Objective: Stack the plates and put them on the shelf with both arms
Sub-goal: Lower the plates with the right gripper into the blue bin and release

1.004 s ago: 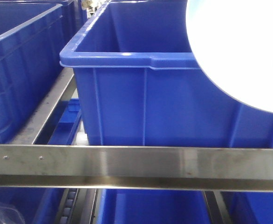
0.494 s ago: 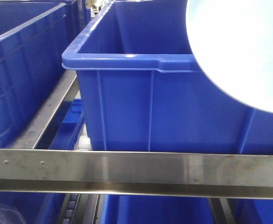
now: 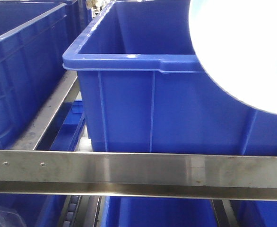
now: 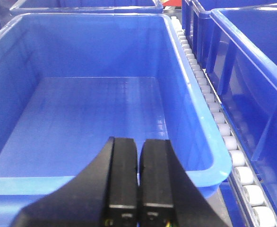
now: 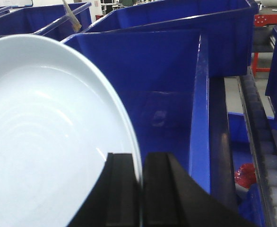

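Observation:
A pale blue-white plate (image 5: 44, 142) is held on edge by my right gripper (image 5: 141, 163), whose jaws are shut on its rim. It also shows at the top right of the front view (image 3: 242, 52), in front of a blue crate (image 3: 143, 109). Whether one or two plates are held, I cannot tell. My left gripper (image 4: 138, 146) is shut and empty above the near rim of another blue crate (image 4: 91, 109). The shelf's steel front rail (image 3: 138, 172) crosses the bottom of the front view.
Blue crates stand side by side on the shelf, one at the left (image 3: 20, 71). White roller tracks (image 4: 214, 113) run between crates. A steel side rail (image 3: 48, 116) runs back at the left. A red object (image 5: 245, 175) lies by the right rollers.
The view has shifted slightly: the crate and front rail moved a little right and down in frame one second ago, then held. The plate stays at the top right.

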Motion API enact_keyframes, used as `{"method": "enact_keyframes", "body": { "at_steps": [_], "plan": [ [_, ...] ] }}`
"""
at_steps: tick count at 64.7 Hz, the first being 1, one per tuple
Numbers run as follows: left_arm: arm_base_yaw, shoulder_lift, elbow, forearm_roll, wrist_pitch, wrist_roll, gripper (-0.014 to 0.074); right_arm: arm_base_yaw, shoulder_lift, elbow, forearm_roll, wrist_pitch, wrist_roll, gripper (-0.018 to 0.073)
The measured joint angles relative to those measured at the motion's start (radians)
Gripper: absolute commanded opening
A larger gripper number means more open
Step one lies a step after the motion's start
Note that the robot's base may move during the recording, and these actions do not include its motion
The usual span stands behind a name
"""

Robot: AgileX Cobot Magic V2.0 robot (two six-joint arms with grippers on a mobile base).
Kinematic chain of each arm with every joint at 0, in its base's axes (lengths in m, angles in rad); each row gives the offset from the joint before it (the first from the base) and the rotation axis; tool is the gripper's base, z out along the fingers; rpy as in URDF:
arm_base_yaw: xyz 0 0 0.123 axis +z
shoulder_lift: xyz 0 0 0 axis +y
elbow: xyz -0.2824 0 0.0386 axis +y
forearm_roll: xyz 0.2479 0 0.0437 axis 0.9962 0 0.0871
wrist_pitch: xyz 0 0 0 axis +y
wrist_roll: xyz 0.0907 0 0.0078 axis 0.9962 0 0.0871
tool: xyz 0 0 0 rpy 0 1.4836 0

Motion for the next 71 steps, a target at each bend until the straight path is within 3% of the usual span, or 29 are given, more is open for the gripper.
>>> {"method": "enact_keyframes", "body": {
  "at_steps": [18,29,53,60,71],
  "plan": [
    [0.0,0.0,0.0,0.0,0.0,0.0,0.0082,0.0,0.101,-0.201,0.0,0.072,0.0,0.0055],
    [0.0,0.0,0.0,0.0,0.0,0.0,0.0082,0.0,0.335,-0.363,-0.017,0.081,0.0,0.0055],
    [0.0,0.0,0.0,0.0,0.0,0.0,0.0082,0.0,0.81,-0.616,-0.098,-0.037,0.0,0.0061],
    [0.0,0.0,0.0,0.0,0.0,0.0,0.0082,0.002,0.895,-0.65,-0.103,-0.037,0.0,0.0165],
    [0.0,0.0,0.0,0.0,0.0,0.0,0.0082,0.002,0.915,-0.659,-0.103,-0.037,0.002,0.0441]
  ]
}}
